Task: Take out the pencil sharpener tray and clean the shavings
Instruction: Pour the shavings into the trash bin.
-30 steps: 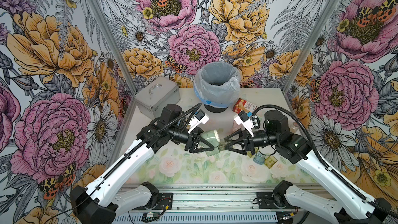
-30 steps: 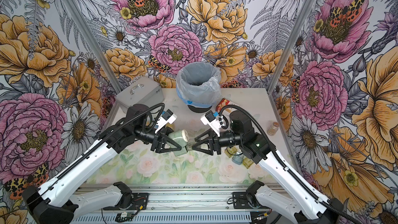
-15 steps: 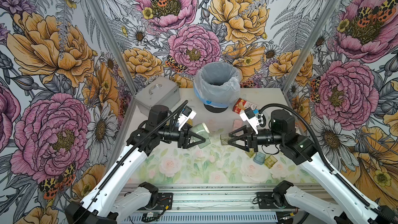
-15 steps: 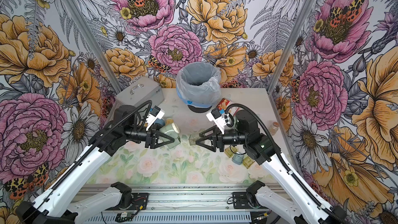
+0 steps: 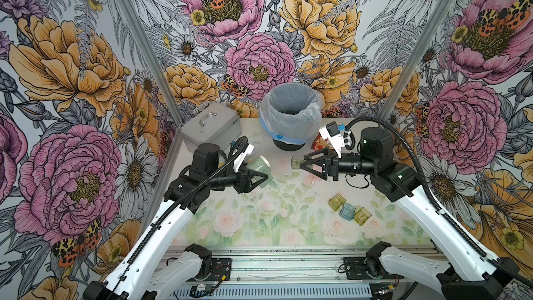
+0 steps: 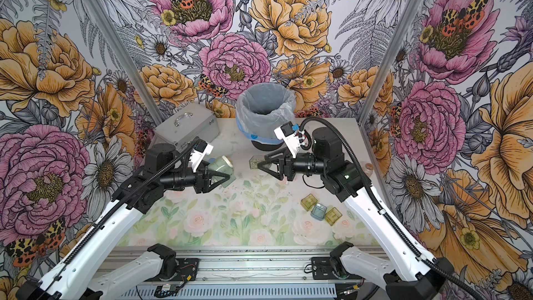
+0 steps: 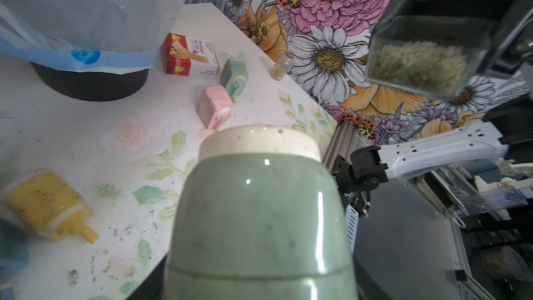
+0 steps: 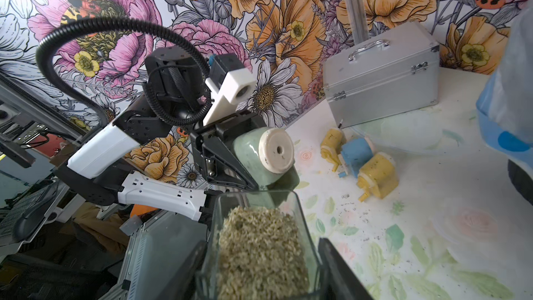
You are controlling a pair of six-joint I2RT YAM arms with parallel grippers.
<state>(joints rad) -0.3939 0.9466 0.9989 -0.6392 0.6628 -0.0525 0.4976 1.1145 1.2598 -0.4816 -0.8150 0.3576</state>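
clear tray (image 5: 296,162) was out, clamped in right gripper (image 5: 303,163) mid-frame just below the lined bin (image 5: 288,122), packed with shavings (image 8: 259,249); left gripper (image 5: 264,176) clamped the green sharpener body (image 5: 259,163); dump into bin not yet done

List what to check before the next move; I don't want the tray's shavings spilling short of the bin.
1. Tray out of sharpener body: ok, apart.
2. Right gripper, fingers shut on tray: ok.
3. Left gripper holding sharpener body: ok.
4. Shavings inside tray: ok, none seen falling.
5. Bin open and lined: ok.
6. Tray above bin: not ok, above the table, short of it.
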